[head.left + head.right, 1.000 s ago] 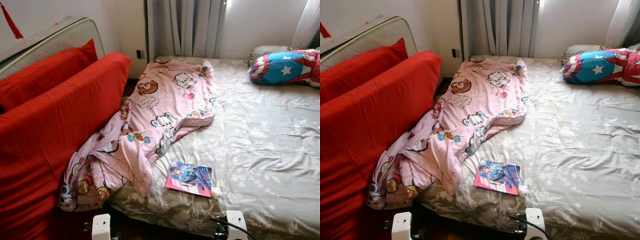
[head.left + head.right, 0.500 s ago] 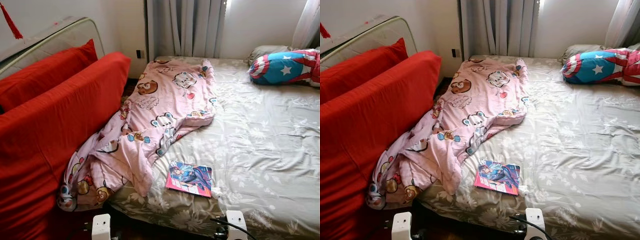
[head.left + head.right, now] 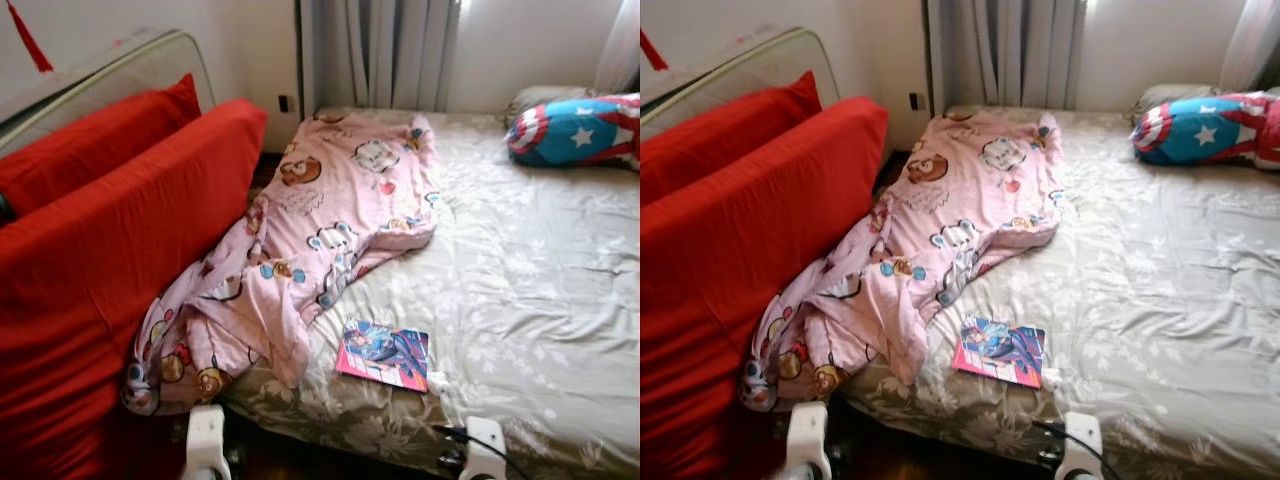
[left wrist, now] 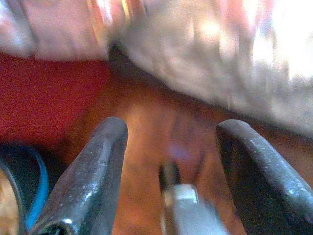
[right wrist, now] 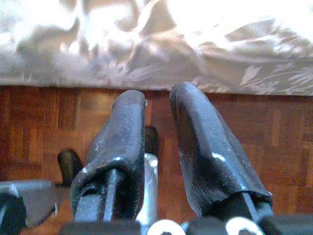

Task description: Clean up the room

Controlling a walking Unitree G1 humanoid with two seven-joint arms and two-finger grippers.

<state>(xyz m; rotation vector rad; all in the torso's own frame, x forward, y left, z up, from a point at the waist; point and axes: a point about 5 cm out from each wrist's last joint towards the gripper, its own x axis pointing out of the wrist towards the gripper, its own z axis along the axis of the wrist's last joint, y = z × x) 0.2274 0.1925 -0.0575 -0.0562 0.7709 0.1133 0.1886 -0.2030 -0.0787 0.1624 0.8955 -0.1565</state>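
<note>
A pink cartoon-print blanket [image 3: 330,220] lies crumpled along the left side of the bed [image 3: 540,280], its lower end hanging off the near corner. A pink and blue magazine [image 3: 384,354] lies flat on the sheet near the bed's front edge. My left gripper [image 4: 171,125] hangs low over the wooden floor beside the bed's edge, fingers wide open and empty. My right gripper [image 5: 157,93] also hangs above the parquet in front of the bed, its fingers [image 5: 122,137] close together with nothing between them.
Two big red cushions [image 3: 120,250] lean against a headboard on the left, close to the bed. A star-and-stripes pillow [image 3: 575,130] lies at the bed's far right. Grey curtains [image 3: 380,50] hang behind. A dark cable [image 3: 455,435] shows at the bed's near edge.
The whole picture has shifted slightly and turned a little blurred, so the camera has moved. Blanket, magazine and pillows lie as before.
</note>
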